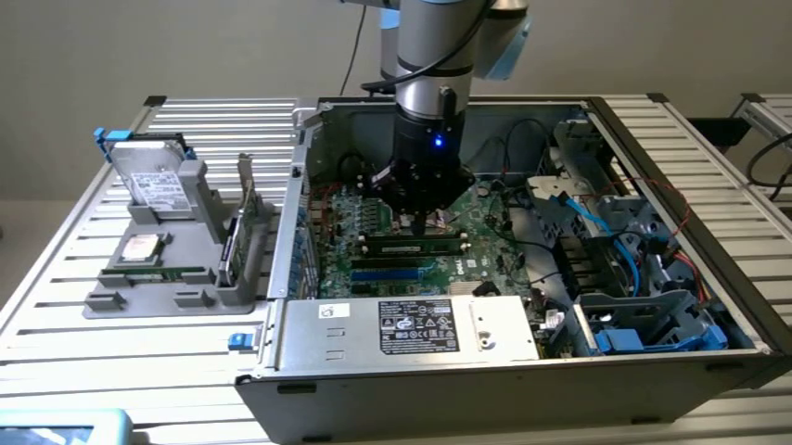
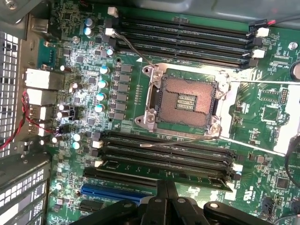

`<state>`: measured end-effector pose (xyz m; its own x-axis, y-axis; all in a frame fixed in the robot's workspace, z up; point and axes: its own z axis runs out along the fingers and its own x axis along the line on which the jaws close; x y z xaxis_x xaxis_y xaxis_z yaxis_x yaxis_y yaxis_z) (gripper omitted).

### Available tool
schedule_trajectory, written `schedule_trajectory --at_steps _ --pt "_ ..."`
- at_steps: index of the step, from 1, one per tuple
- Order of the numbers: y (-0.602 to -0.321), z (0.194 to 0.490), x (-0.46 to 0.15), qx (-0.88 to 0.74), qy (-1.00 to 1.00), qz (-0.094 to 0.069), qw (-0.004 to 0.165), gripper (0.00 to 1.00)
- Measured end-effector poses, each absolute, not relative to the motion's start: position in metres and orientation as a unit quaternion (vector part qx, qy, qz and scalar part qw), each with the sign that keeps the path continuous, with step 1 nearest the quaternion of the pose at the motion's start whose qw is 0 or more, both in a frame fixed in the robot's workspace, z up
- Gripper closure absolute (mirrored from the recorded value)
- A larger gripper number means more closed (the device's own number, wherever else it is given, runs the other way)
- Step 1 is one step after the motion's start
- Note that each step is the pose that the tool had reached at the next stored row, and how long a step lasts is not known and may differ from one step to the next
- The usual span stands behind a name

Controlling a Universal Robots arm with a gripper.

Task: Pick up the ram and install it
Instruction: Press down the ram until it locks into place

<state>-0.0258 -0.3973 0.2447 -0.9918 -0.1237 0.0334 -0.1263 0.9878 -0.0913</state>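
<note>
Exterior view: open computer case (image 1: 371,389) lies on its side on a slatted metal tabletop (image 1: 111,371). Inside it, a green motherboard (image 1: 340,250) covers the floor. Power supply box (image 1: 409,326) with a white label sits along the near wall. Drive cage with blue plastic parts (image 1: 656,324) fills the corner toward the exterior view's right, with blue and black cables (image 1: 594,218) looping above it.

Arm reaches down into the case. End effector (image 1: 418,221) hangs over the middle of the board, its fingers together. The ram (image 1: 415,248) stands on edge in a slot just below the fingertips, a thin green stick with dark chips; whether the tips touch it I cannot tell. A blue slot rail (image 1: 389,274) runs parallel just nearer the power supply.

Outside the case, on the exterior view's left, a grey holder tray (image 1: 136,301) stands on the tabletop. It carries a hard drive (image 1: 155,181) propped upright, a square CPU with a metal lid, and an expansion card with metal bracket (image 1: 245,209) standing on edge.

Wrist view: end effector (image 2: 166,206) dark at the frame edge, fingers closed together. CPU socket (image 2: 185,101) sits open at the centre, banks of black memory slots (image 2: 164,154) on both sides.
</note>
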Motion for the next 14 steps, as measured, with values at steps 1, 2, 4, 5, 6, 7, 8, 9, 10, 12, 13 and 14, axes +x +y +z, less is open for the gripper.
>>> schedule_trajectory --at_steps 1,2,4,5,6,7,8,9,10,12,13,14 --pt "-0.3973 0.2447 -0.0257 0.060 -0.997 0.047 0.014 0.89" --pt "-0.3973 0.2446 -0.0255 0.057 -0.997 0.047 0.013 0.89" --pt "-0.3973 0.2446 -0.0248 0.054 -0.997 0.047 0.013 0.89" --pt "-0.3973 0.2446 -0.0248 0.054 -0.997 0.047 0.013 0.89" --pt "-0.3973 0.2446 -0.0248 0.054 -0.997 0.047 0.013 0.89" --pt "-0.3973 0.2446 -0.0248 0.054 -0.997 0.047 0.013 0.89" --pt "-0.3973 0.2446 -0.0248 0.054 -0.997 0.047 0.013 0.89" --pt "-0.3973 0.2446 -0.0248 0.054 -0.997 0.047 0.013 0.89" --pt "-0.3973 0.2446 -0.0248 0.054 -0.997 0.047 0.013 0.89" --pt "-0.3973 0.2446 -0.0248 0.054 -0.997 0.047 0.013 0.89" --pt "-0.3973 0.2446 -0.0248 0.054 -0.997 0.047 0.013 0.89" --pt "-0.3973 0.2446 -0.0248 0.054 -0.997 0.047 0.013 0.89"
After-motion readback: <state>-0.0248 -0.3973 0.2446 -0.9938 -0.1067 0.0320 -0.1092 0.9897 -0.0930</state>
